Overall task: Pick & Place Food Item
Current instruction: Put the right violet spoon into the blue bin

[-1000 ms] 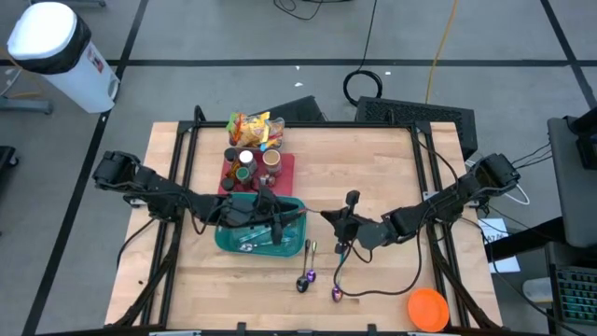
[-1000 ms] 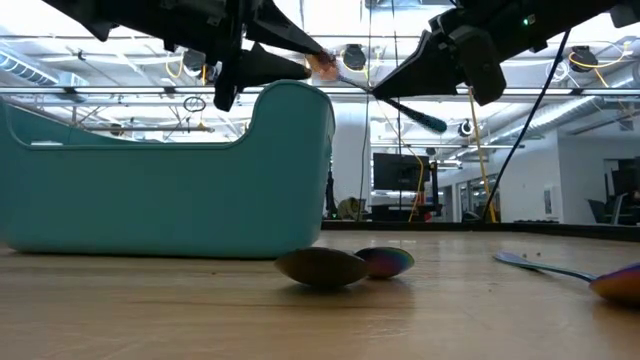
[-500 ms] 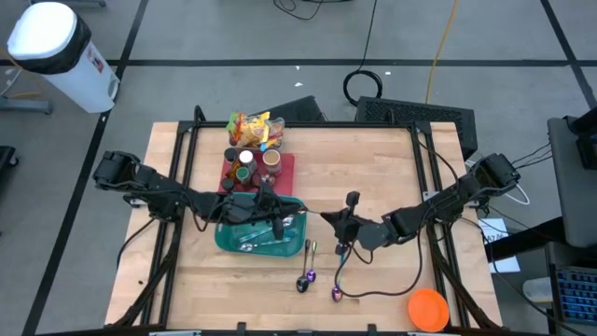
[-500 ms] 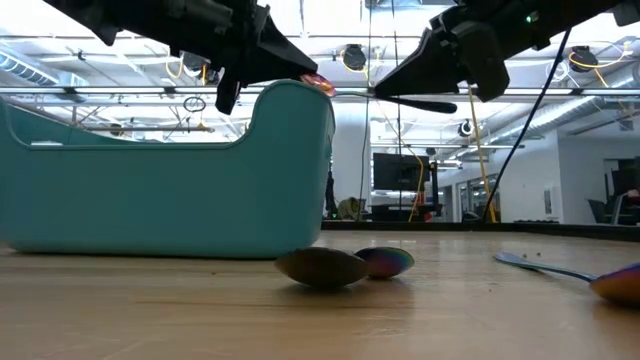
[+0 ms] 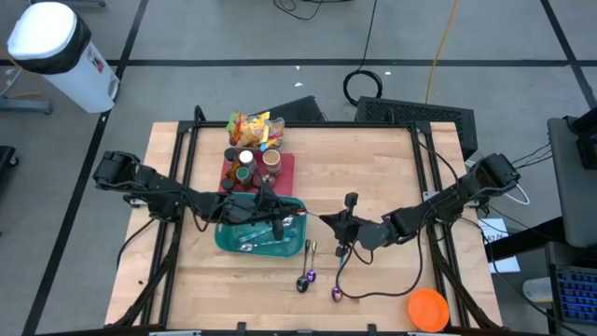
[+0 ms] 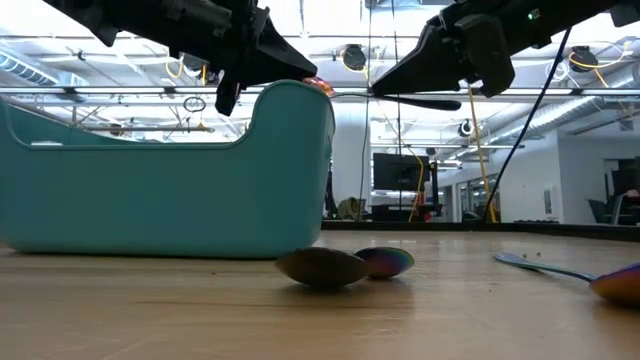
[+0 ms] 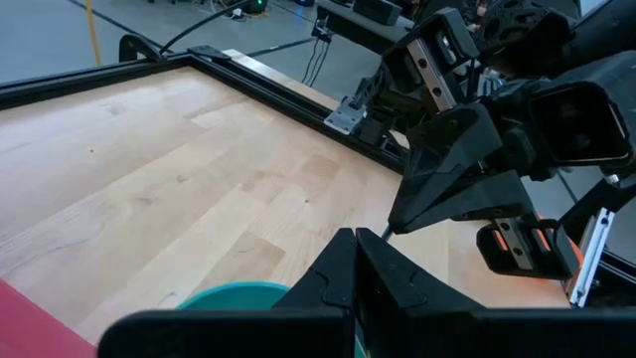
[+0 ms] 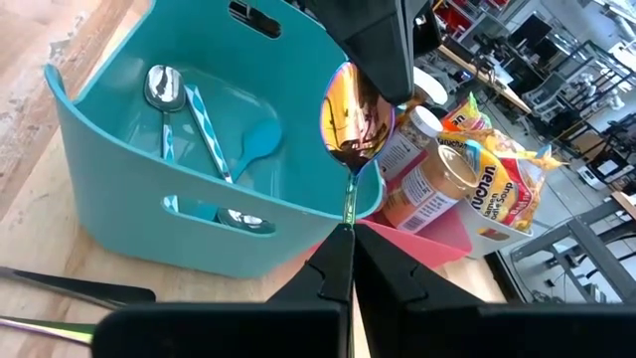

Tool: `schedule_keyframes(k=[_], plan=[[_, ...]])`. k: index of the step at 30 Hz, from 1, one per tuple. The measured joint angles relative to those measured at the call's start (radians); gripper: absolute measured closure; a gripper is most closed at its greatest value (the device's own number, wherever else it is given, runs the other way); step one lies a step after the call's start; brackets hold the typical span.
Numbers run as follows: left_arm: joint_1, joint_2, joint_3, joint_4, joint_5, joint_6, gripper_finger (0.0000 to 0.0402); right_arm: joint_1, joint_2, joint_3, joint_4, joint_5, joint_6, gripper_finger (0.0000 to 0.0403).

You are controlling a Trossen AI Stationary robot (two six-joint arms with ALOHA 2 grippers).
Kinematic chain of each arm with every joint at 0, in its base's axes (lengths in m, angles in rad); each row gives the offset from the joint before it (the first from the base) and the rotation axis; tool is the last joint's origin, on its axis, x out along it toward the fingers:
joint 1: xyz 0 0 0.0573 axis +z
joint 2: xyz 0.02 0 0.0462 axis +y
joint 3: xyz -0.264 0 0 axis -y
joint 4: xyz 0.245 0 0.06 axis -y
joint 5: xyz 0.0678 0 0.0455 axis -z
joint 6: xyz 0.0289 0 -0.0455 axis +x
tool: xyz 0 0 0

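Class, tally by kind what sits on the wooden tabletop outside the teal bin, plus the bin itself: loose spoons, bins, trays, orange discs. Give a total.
Loose spoons: 3
Bins: 2
Red tray: 1
Orange disc: 1
Total: 7
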Motion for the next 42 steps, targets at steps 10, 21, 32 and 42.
schedule_keyframes(k=[10, 21, 32, 42], plan=[[-0.025, -0.034, 0.0, -0.029, 0.006, 0.01, 0.0401, 0.0, 0.0, 0.0, 0.053, -0.001, -0.028, 0.0403], [-0.173, -0.264, 0.001, -0.396, -0.211, -0.043, 0.0401, 0.0, 0.0, 0.0, 0.154, -0.126, -0.058, 0.0403], [-0.421, -0.39, 0.001, -0.812, -0.546, -0.339, 0.0402, 0.015, 0.0, 0.0, 0.178, -0.127, -0.071, 0.0403], [-0.435, -0.285, 0.001, -0.895, -0.48, -0.496, 0.0401, 0.015, 0.0, 0.0, 0.177, -0.129, -0.07, 0.0403]])
